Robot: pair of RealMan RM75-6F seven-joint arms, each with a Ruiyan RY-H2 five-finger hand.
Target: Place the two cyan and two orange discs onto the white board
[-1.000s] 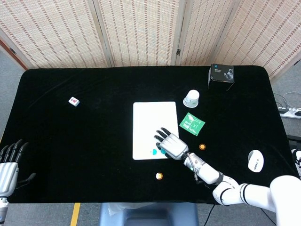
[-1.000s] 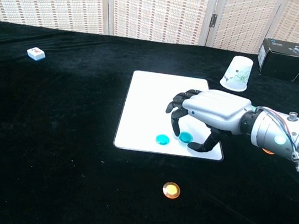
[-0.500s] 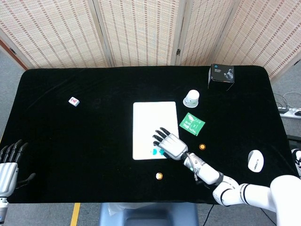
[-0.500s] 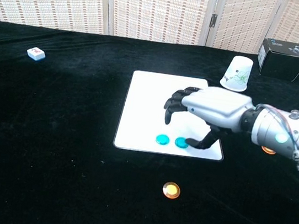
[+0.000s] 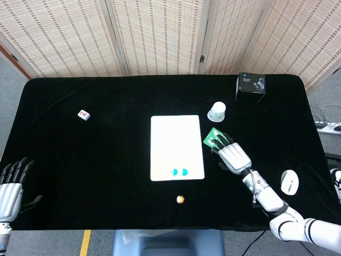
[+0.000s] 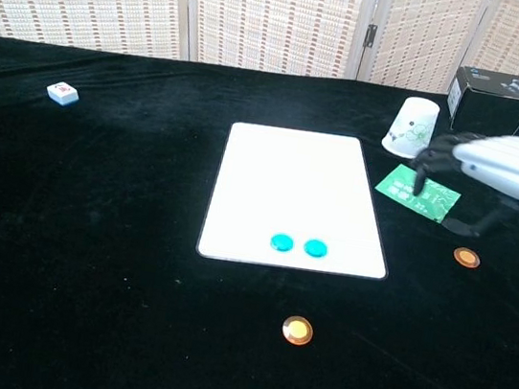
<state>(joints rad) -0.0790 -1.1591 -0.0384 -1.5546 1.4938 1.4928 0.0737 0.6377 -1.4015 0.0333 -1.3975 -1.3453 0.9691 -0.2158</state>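
Cyan discs [image 6: 281,243] [image 6: 316,249] are seen lying side by side, just apart, on the white board [image 6: 282,173], near its front edge and toward its right half; in the head view they show at [image 5: 174,172] and [image 5: 184,172] on the board [image 5: 176,138]. Both orange discs are found off the board on the black table [image 6: 86,257]. One orange disc [image 6: 296,330] is placed in front of the board's near edge, also seen at [image 5: 180,199]. The other orange disc [image 6: 466,257] is placed to the right of the board, below the right hand; in the head view it is hidden by that hand.

The right hand [image 6: 504,171] is held above the table to the right of the board, palm down, with its dark fingers [image 6: 429,160] spread and slightly curled over a green card [image 6: 418,195]; nothing is held in it. From the head view the hand [image 5: 233,154] is seen covering the near corner of the card [image 5: 212,136]. The left hand [image 5: 10,184] is seen only at the lower left of the head view, beside the table edge, fingers apart and holding nothing.

A white cup [image 6: 411,127] is stood upside down behind the card, a black box [image 6: 490,103] further back, and a small white tile [image 6: 62,93] far left.
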